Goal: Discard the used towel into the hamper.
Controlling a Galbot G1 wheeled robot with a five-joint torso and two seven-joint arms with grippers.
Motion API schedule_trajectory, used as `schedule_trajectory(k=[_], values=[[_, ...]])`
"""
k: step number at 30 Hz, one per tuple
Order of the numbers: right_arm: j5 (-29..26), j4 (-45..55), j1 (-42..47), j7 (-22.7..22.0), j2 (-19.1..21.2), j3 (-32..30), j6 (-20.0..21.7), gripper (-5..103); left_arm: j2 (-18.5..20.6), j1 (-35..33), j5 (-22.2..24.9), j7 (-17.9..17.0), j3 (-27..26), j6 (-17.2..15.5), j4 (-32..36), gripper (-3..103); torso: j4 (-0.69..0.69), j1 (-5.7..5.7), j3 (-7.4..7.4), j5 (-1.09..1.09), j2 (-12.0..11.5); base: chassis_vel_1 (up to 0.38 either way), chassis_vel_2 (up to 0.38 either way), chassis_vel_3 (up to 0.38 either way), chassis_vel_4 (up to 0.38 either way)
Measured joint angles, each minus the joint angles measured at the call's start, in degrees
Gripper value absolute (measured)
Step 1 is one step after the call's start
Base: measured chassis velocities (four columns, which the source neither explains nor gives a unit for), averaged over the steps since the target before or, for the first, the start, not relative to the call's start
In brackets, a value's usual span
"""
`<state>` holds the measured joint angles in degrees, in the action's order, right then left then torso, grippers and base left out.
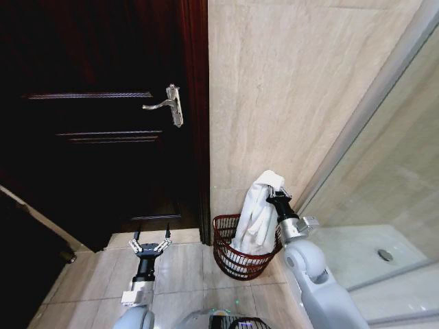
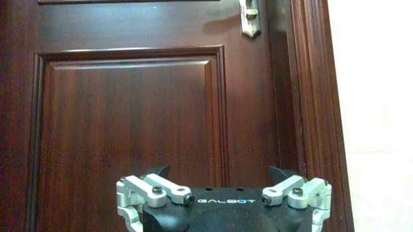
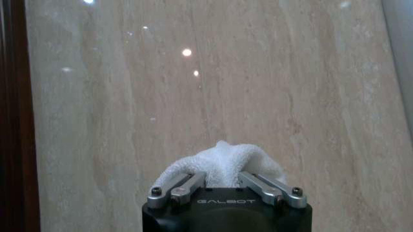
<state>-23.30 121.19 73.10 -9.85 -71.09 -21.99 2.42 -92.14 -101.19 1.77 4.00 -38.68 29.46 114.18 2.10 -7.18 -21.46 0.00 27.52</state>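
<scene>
A white towel [image 1: 259,212] hangs from my right gripper [image 1: 276,192], which is shut on its top end. The cloth drapes down into the hamper [image 1: 226,253], a round dark reddish-brown basket of thin bars on the floor against the beige wall. In the right wrist view the towel [image 3: 223,162] bulges out between the closed fingers [image 3: 184,186], facing the stone wall. My left gripper [image 1: 151,245] hangs low over the floor tiles to the left of the hamper, open and holding nothing. In the left wrist view that left gripper [image 2: 219,176] faces the door panel.
A dark wooden door [image 1: 103,123] with a metal lever handle [image 1: 171,105] stands to the left of the hamper. The beige stone wall [image 1: 288,89] rises behind it. A glass shower partition [image 1: 384,178] and shower floor with drain [image 1: 385,255] lie to the right.
</scene>
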Motion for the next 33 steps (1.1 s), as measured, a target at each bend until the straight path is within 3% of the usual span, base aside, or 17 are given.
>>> schedule_trajectory(k=[22, 33], values=[[0.99, -4.52, 0.47, 1.04, -2.10, 0.33, -2.67, 8, 0.00, -0.14, -0.35, 1.03, 0.13, 0.13, -0.26, 100, 0.00, -0.09, -0.11, 0.00, 0.20, 0.000, 0.000, 0.000, 0.000], [1.20, -4.75, 0.00, 1.15, -2.13, 0.33, -2.82, 8, 0.00, -0.13, -0.91, 1.80, 0.11, -0.10, -0.52, 100, 0.00, 0.94, 1.49, 0.00, -2.44, 0.000, 0.000, 0.000, 0.000]])
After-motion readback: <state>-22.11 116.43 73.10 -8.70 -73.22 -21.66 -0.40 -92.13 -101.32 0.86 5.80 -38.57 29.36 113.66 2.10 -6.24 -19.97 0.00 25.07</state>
